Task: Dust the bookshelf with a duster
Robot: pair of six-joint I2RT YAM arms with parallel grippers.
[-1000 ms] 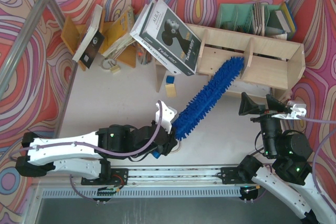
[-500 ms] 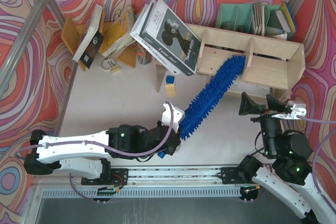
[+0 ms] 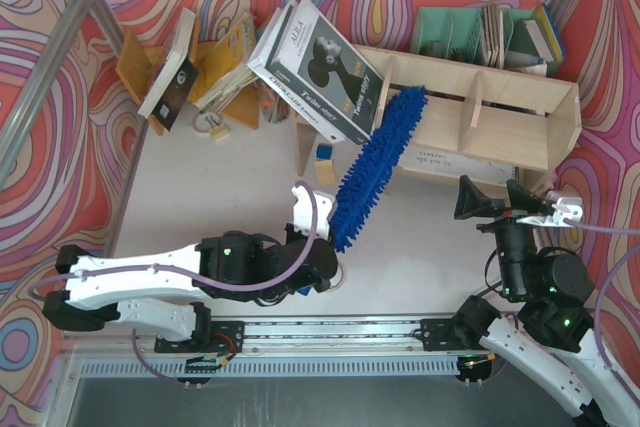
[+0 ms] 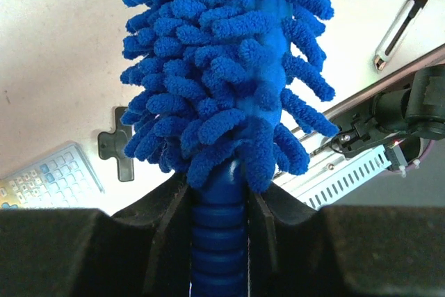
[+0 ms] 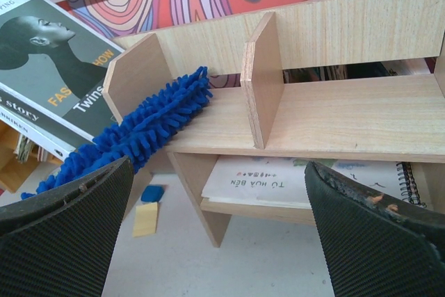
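White table (image 3: 220, 197) inside swirl-patterned walls; the bookshelf (image 3: 500, 112) stands at upper right of the overhead view.
The left arm lies low along the bottom edge, stretched toward centre. The left gripper (image 3: 322, 259) is clamped on the handle of the duster (image 3: 375, 162), which slants up-right, tip on the shelf's left upper compartment beside a leaning book (image 3: 320, 72). The right gripper (image 3: 503, 203), lower right, has its fingers spread wide and empty.
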